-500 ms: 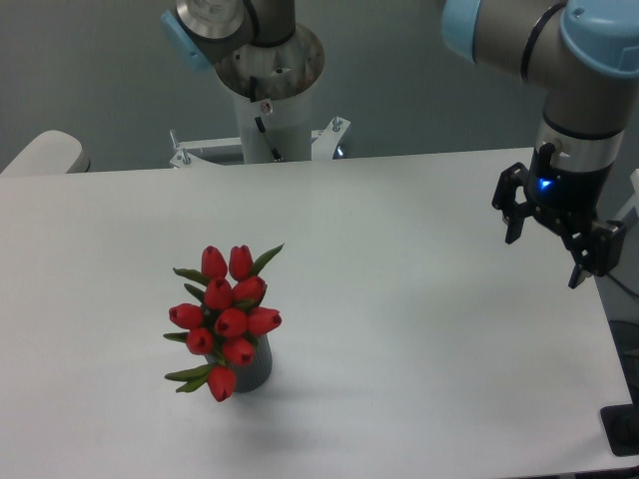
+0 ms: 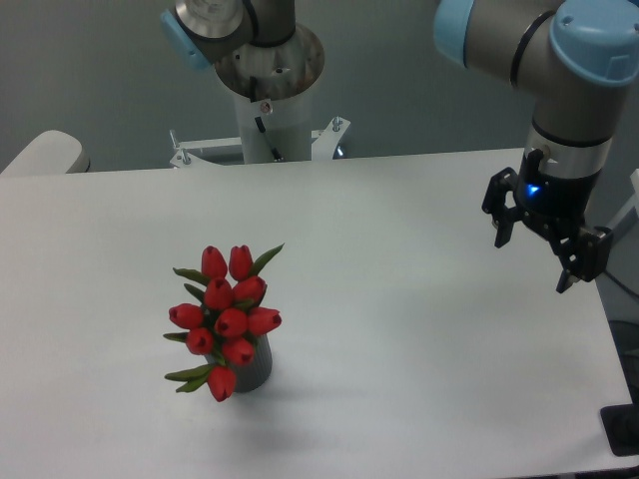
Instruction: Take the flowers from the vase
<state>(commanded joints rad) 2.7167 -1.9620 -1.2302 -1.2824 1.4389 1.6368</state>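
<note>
The flowers (image 2: 227, 317), a bunch of red tulip buds with green leaves, stand in the vase (image 2: 255, 367) at the front left of the white table (image 2: 399, 329). Only a sliver of the dark grey vase shows beneath the blooms, and the stems are hidden. My gripper (image 2: 533, 264) hangs far to the right, above the table's right side, with its two black fingers (image 2: 502, 227) spread apart and nothing between them. A wide stretch of table separates it from the flowers.
The arm's base column (image 2: 270, 90) rises behind the table's far edge at centre. A pale rounded object (image 2: 40, 155) sits at the far left edge. A dark object (image 2: 621, 429) lies past the table's front right corner.
The gripper and wrist have shifted a little to the left. The flowers and vase have not moved.
</note>
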